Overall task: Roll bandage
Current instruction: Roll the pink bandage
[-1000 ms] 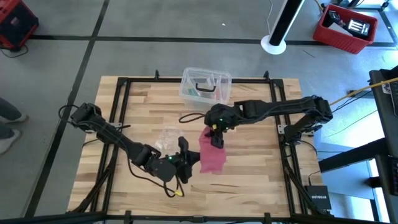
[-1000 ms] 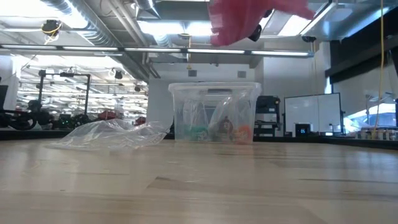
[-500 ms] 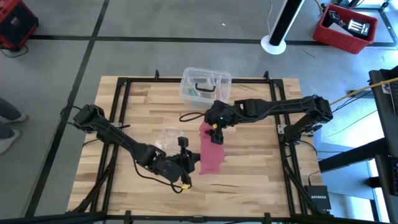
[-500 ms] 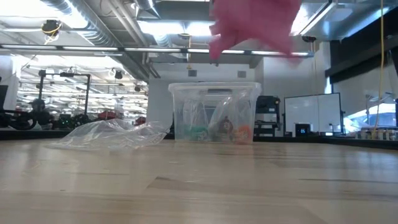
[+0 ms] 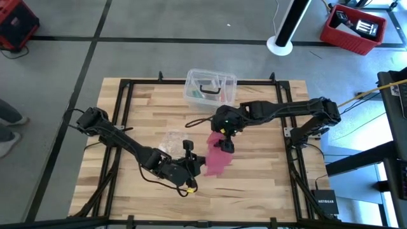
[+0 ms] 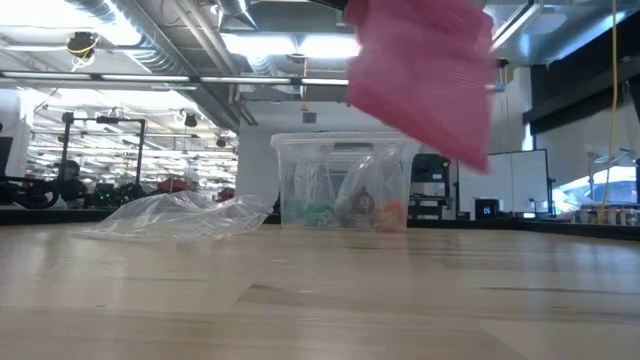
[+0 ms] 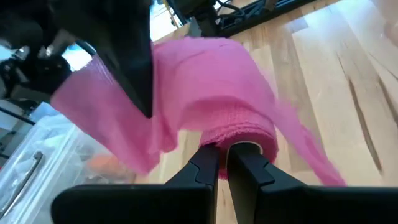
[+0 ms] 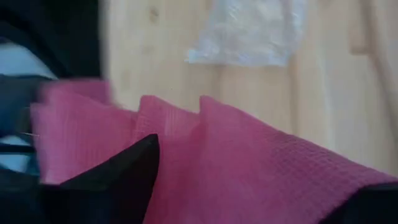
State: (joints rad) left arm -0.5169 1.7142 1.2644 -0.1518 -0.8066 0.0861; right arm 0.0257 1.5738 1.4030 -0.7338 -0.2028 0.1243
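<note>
The pinkish-red bandage (image 5: 215, 159) hangs in the air between my two grippers, clear of the table; the low view shows it as a loose sheet (image 6: 425, 80) above the clear box. My left gripper (image 5: 196, 164) is shut on its rolled end (image 7: 239, 134). My right gripper (image 5: 224, 144) is open around the loose strip farther up, toward the table's far side. In the right wrist view the fabric (image 8: 249, 162) fills the lower part of the picture, with a black fingertip in front of it. My left gripper pinches the rolled, thick end of the bandage (image 7: 231, 142) between its two fingers, coming level from the table's left side. The roll is lifted clear, and the loose strip runs from it to the other gripper. My right gripper reaches around the loose strip's upper part (image 5: 220, 137) from above. The fabric lies between its open fingers (image 8: 127, 171), one of which shows in front of it. The strip is clear of the table.
A clear plastic box (image 5: 210, 88) with small items stands at the table's far middle, also in the low view (image 6: 345, 180). A crumpled clear wrapper (image 5: 170, 141) lies left of the bandage. A black cord loop (image 5: 197, 119) sticks out from my right arm near the box.
My right gripper has gone a little toward the table's near edge with the strip. The bandage hangs lower and spreads wider in the low view. My left gripper has gone down a little, still shut on the roll.
</note>
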